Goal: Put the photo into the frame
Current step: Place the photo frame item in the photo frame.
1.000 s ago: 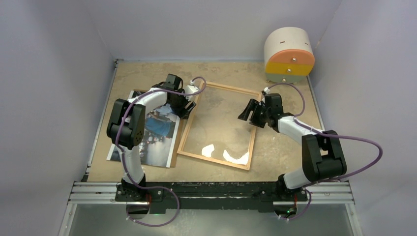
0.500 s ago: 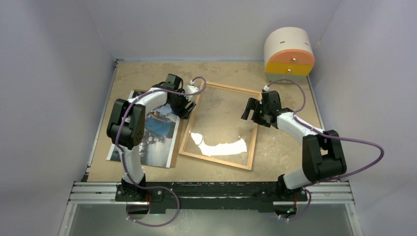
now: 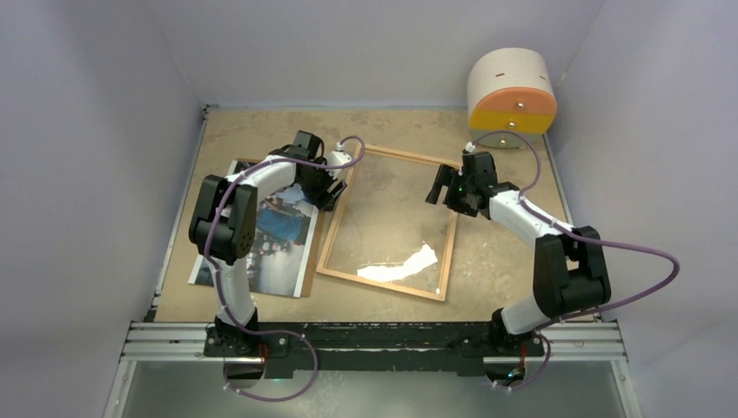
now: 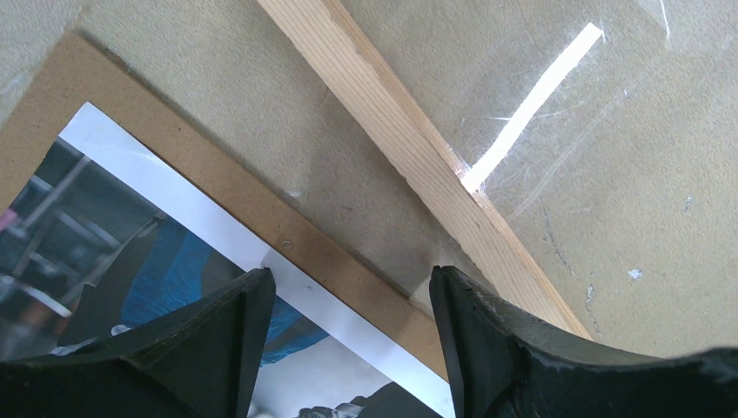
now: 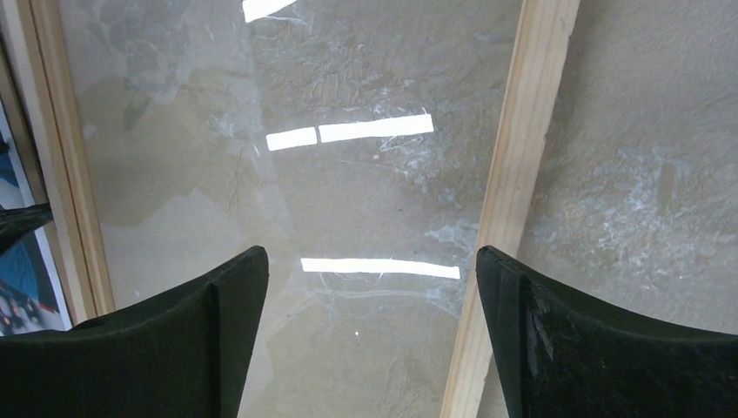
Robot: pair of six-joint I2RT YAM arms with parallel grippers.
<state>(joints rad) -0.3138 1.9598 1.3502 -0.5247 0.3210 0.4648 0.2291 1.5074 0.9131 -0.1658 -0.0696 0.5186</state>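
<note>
The frame (image 3: pixel 379 285) lies flat on the surface (image 3: pixel 261 131), the photo (image 3: pixel 278 248) beside it on a brown panel (image 4: pixel 218 178); both arms reach forward, elbows bent; left gripper (image 3: pixel 330 195) apart over the photo's edge; right gripper (image 3: pixel 439 187) apart over the frame's rail.

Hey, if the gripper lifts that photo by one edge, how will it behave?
The photo looks like a thin sheet lying dead flat on the brown backing board, so it would probably sag and flop from a one-edge hold. No lifted edge shows, so a push may slide it over the board rather than raise it. It likely weighs very little.
</note>
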